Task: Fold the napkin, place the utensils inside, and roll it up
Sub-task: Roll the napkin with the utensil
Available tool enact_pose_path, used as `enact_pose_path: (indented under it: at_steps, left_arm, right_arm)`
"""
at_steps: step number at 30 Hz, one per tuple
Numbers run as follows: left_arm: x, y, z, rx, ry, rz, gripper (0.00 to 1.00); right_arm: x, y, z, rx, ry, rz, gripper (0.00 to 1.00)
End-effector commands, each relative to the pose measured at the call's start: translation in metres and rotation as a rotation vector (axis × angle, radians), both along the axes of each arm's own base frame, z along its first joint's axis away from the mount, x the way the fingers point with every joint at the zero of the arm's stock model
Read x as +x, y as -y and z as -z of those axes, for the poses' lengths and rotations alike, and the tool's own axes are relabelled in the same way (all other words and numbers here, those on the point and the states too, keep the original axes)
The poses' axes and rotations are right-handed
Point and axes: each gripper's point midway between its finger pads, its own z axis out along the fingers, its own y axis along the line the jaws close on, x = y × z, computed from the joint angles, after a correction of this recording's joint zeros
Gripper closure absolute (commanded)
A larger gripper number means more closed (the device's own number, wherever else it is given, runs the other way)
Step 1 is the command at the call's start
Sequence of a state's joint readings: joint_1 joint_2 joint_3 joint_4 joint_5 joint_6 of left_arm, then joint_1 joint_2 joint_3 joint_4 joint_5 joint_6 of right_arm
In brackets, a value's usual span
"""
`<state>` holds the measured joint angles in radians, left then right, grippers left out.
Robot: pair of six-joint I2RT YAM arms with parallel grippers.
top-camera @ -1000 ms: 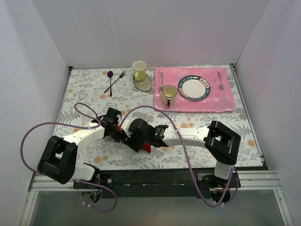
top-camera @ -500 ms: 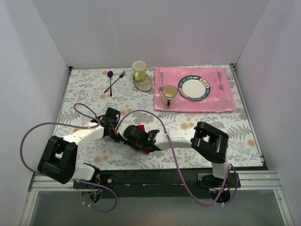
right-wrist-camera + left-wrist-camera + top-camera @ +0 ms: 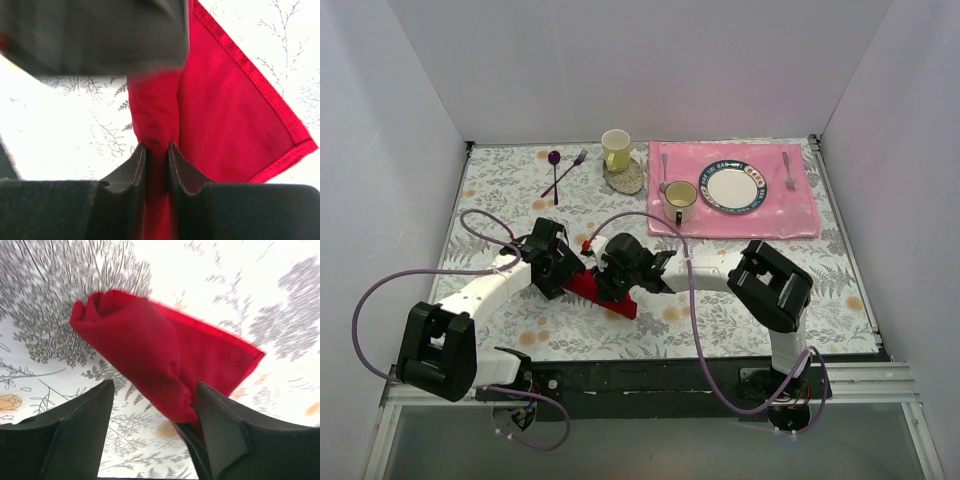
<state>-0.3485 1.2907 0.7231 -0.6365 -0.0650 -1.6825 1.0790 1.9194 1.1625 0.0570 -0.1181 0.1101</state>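
The soft bright red cloth napkin (image 3: 605, 298) lies bunched up on the flowery table (image 3: 740, 320), near the front edge, right between the two arms. Its long side runs from the left arm down toward the near right. The right tool (image 3: 156, 147) is narrow and pinches a fold of the red cloth. The left tool (image 3: 154, 387) is wide, and the cloth lies just ahead of it. The right arm has the hold, so the next pull looks like its job.

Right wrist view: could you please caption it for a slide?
Right gripper pinches a fold of the red napkin.
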Motion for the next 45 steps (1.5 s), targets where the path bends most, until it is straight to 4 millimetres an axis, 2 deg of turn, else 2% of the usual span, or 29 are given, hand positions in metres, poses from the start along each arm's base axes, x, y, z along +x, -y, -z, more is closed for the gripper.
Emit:
enact_pose_path:
  at_steps: [1, 2, 3, 5, 6, 7, 8, 10, 12, 18, 22, 23, 26, 27, 29, 30, 32, 33, 34, 35, 36, 37, 38, 39, 40, 41, 43, 44, 45]
  left_arm:
    - [0.019, 0.002, -0.036, -0.039, 0.096, 0.021, 0.32]
    - [0.018, 0.007, -0.038, -0.068, 0.099, 0.035, 0.31]
    - [0.021, 0.009, -0.041, -0.083, 0.124, 0.032, 0.31]
    - [0.016, 0.02, -0.039, -0.145, 0.118, 0.063, 0.3]
    - [0.014, 0.029, -0.038, -0.189, 0.114, 0.076, 0.3]
    - [0.004, 0.031, -0.026, -0.199, 0.078, 0.078, 0.3]
    - [0.001, 0.032, -0.02, -0.205, 0.061, 0.08, 0.31]
    - [-0.007, 0.033, -0.01, -0.206, 0.035, 0.078, 0.31]
    - [-0.006, 0.034, -0.01, -0.214, 0.048, 0.086, 0.31]
    - [-0.01, 0.021, 0.017, -0.116, -0.014, 0.07, 0.31]
    - [-0.006, 0.009, 0.026, -0.046, -0.011, 0.044, 0.35]
    - [-0.006, 0.003, 0.028, -0.021, -0.002, 0.032, 0.37]
    - [-0.006, -0.001, 0.029, 0.003, -0.002, 0.03, 0.45]
    - [-0.008, -0.002, 0.03, 0.009, -0.007, 0.032, 0.48]
    - [-0.01, -0.003, 0.03, 0.008, -0.007, 0.032, 0.55]
    - [-0.011, -0.003, 0.03, 0.008, -0.007, 0.032, 0.57]
    - [-0.013, -0.003, 0.03, 0.007, -0.009, 0.034, 0.62]
    - [-0.012, -0.003, 0.03, 0.005, -0.007, 0.037, 0.64]
    - [-0.013, -0.002, 0.03, 0.003, -0.009, 0.04, 0.64]
    - [-0.012, -0.002, 0.029, 0.001, -0.008, 0.04, 0.65]
    - [-0.012, -0.001, 0.03, 0.0, -0.012, 0.045, 0.65]
    - [-0.011, 0.0, 0.028, -0.001, -0.013, 0.048, 0.65]
    - [-0.01, 0.0, 0.028, -0.001, -0.013, 0.047, 0.65]
    - [-0.01, 0.001, 0.028, -0.003, -0.013, 0.051, 0.65]
    - [-0.008, 0.001, 0.026, -0.004, -0.009, 0.051, 0.65]
    - [-0.008, 0.001, 0.026, -0.003, -0.01, 0.052, 0.65]
    - [-0.008, 0.002, 0.026, -0.006, -0.009, 0.056, 0.65]
    - [-0.008, 0.002, 0.027, -0.004, -0.014, 0.056, 0.65]
    - [-0.008, 0.002, 0.027, -0.004, -0.015, 0.055, 0.65]
  right_arm:
    - [-0.024, 0.01, 0.027, 0.089, -0.331, -0.045, 0.87]
    - [-0.031, 0.011, 0.026, 0.112, -0.411, -0.055, 0.87]
    - [-0.025, 0.013, 0.027, 0.131, -0.442, -0.04, 0.87]
    - [-0.028, 0.013, 0.03, 0.168, -0.531, -0.058, 0.87]
    - [-0.024, 0.015, 0.029, 0.183, -0.586, -0.02, 0.87]
    - [-0.025, 0.019, 0.037, 0.183, -0.63, -0.009, 0.87]
    - [-0.025, 0.017, 0.034, 0.215, -0.657, -0.03, 0.87]
    - [-0.023, 0.023, 0.042, 0.211, -0.723, 0.003, 0.86]
    - [-0.021, 0.024, 0.04, 0.243, -0.764, -0.001, 0.85]
    - [-0.02, 0.029, 0.043, 0.266, -0.86, -0.001, 0.83]
    - [-0.019, 0.03, 0.043, 0.231, -0.851, -0.004, 0.77]
    - [-0.012, 0.028, 0.043, 0.229, -0.798, -0.016, 0.76]
    - [-0.008, 0.035, 0.046, 0.158, -0.741, -0.006, 0.7]
    - [0.0, 0.03, 0.036, 0.164, -0.695, -0.018, 0.69]
    - [0.006, 0.039, 0.039, 0.086, -0.622, 0.003, 0.62]
    - [0.014, 0.037, 0.026, 0.086, -0.573, 0.005, 0.57]
    - [0.019, 0.043, 0.022, 0.026, -0.509, 0.034, 0.53]
    - [0.025, 0.043, 0.009, 0.027, -0.448, 0.023, 0.5]
    - [0.031, 0.046, 0.007, -0.008, -0.392, 0.05, 0.48]
    - [0.028, 0.045, 0.002, -0.022, -0.353, 0.041, 0.45]
    - [0.031, 0.043, -0.014, -0.014, -0.283, 0.029, 0.41]
    - [0.038, 0.048, -0.015, -0.049, -0.212, 0.069, 0.35]
    - [0.032, 0.043, -0.021, -0.056, -0.16, 0.059, 0.34]
    - [0.032, 0.042, -0.037, -0.042, -0.096, 0.064, 0.32]
    - [0.037, 0.049, -0.034, -0.078, -0.017, 0.1, 0.31]
    - [0.03, 0.041, -0.048, -0.05, 0.047, 0.082, 0.3]
    - [0.031, 0.04, -0.054, -0.06, 0.136, 0.104, 0.29]
    - [0.02, 0.037, -0.051, -0.065, 0.154, 0.08, 0.29]
    - [0.019, 0.031, -0.056, -0.044, 0.18, 0.075, 0.28]
